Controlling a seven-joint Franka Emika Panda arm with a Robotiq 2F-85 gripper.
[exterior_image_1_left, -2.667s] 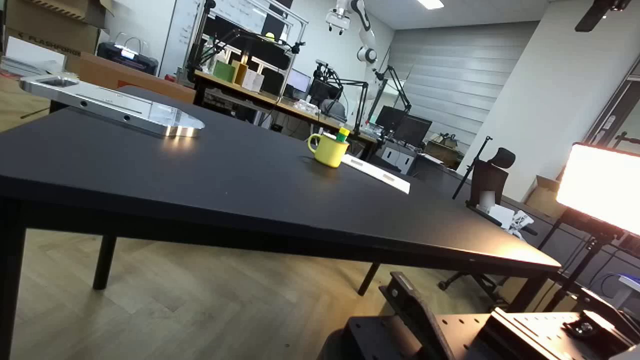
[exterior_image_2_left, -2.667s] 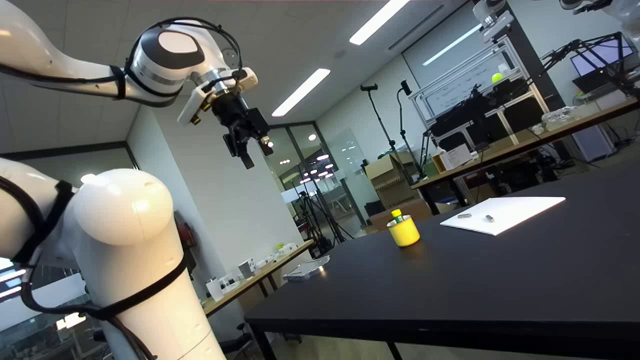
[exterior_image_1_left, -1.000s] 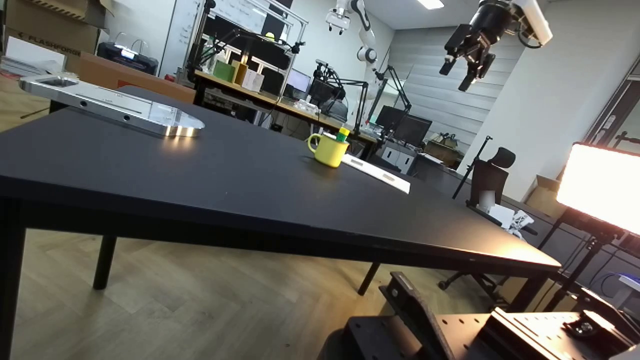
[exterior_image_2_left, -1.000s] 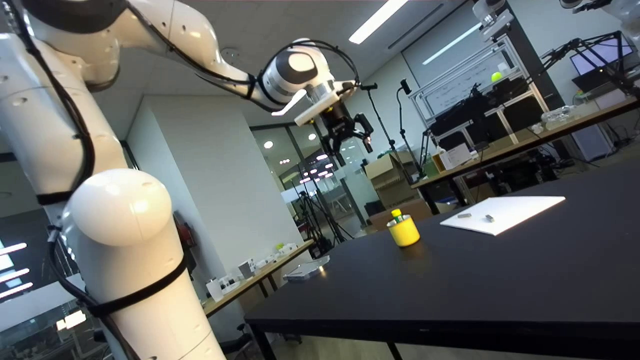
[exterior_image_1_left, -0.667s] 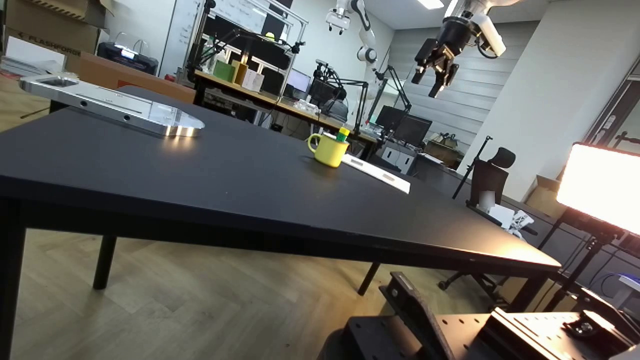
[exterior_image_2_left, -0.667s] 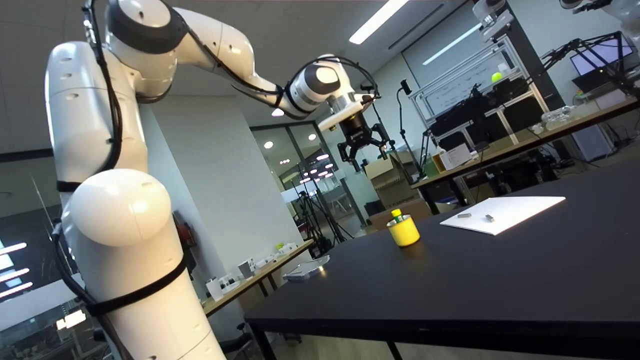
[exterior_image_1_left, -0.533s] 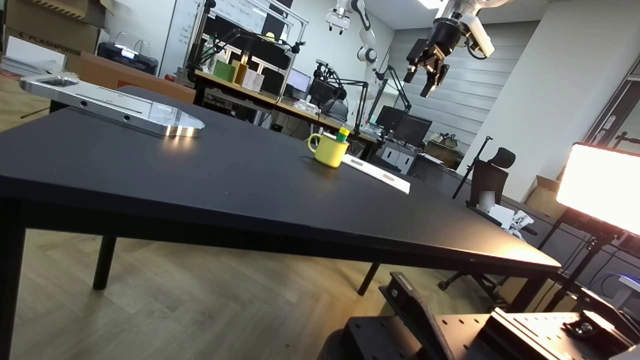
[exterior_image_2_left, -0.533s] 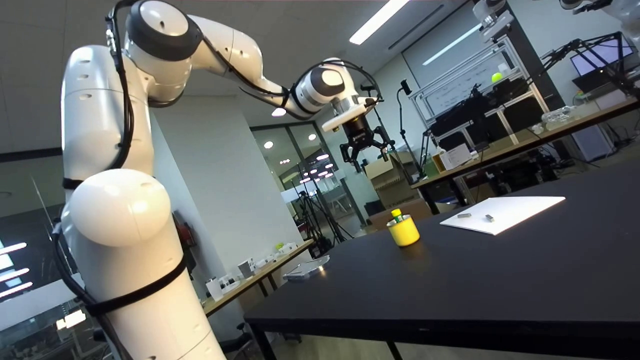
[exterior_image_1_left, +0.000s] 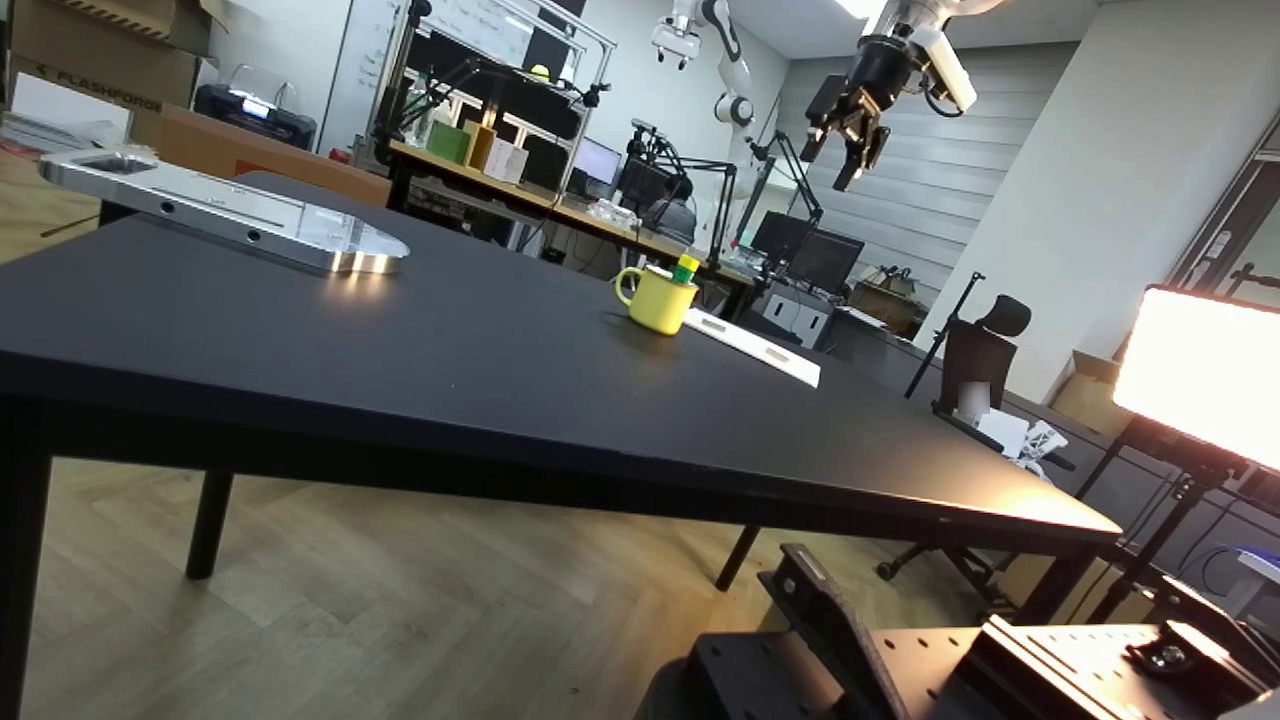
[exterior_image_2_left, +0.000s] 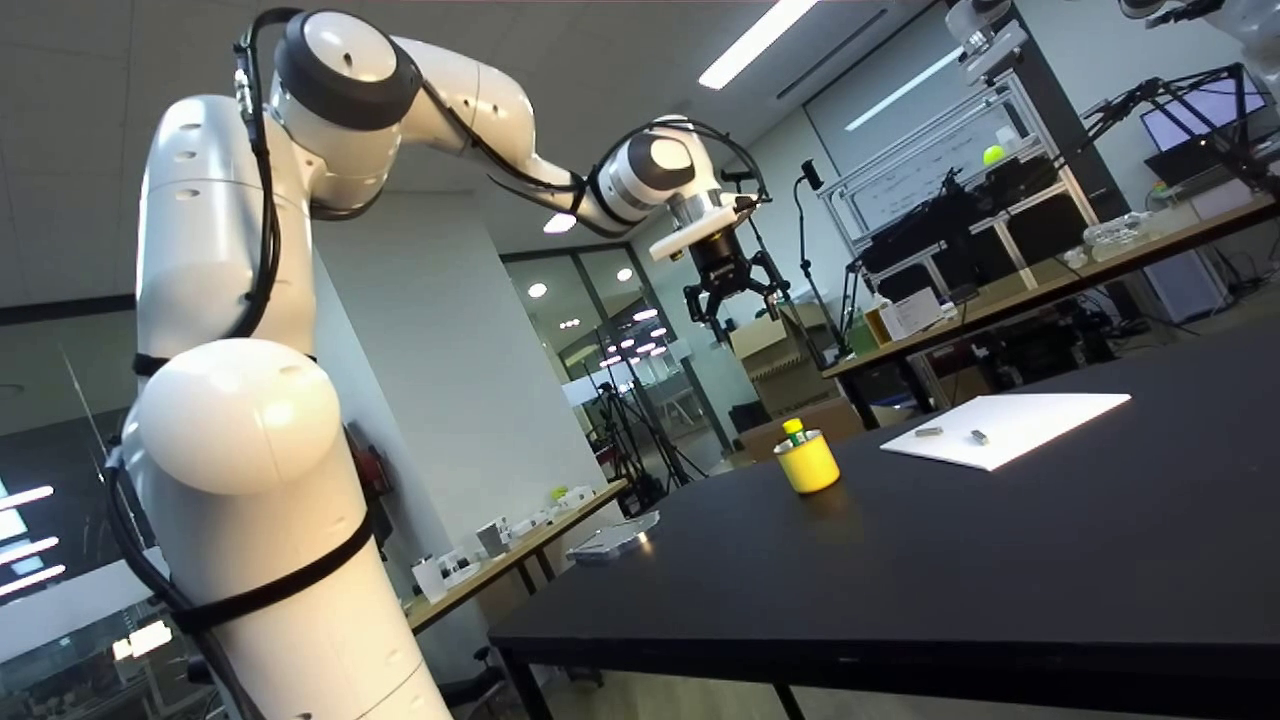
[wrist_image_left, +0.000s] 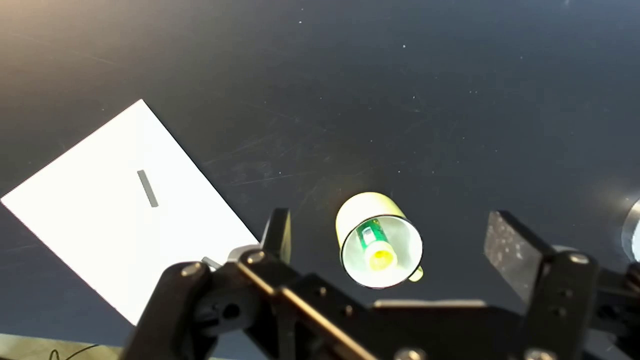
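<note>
"Wrist view: anything grasped yet?"
"No; the gripper (wrist_image_left: 395, 237) is spread wide, well above the table (wrist_image_left: 450, 125)."
"And the green tube (wrist_image_left: 373, 236)?"
"Unlifted and untouched, inside the upright yellow mug (wrist_image_left: 366, 207)."

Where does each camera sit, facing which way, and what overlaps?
An exterior view: just off the black table, low, facing across its top; gripper and wrist show top right.
An exterior view: low beside the table, facing across it and upward; the Franka arm spans left to middle.
Wrist view: on the wrist, facing down at the table; the gripper's parted fingers show along the bottom.
Both exterior views share gripper, yellow mug and white sheet; the wrist view shares mug and sheet.
</note>
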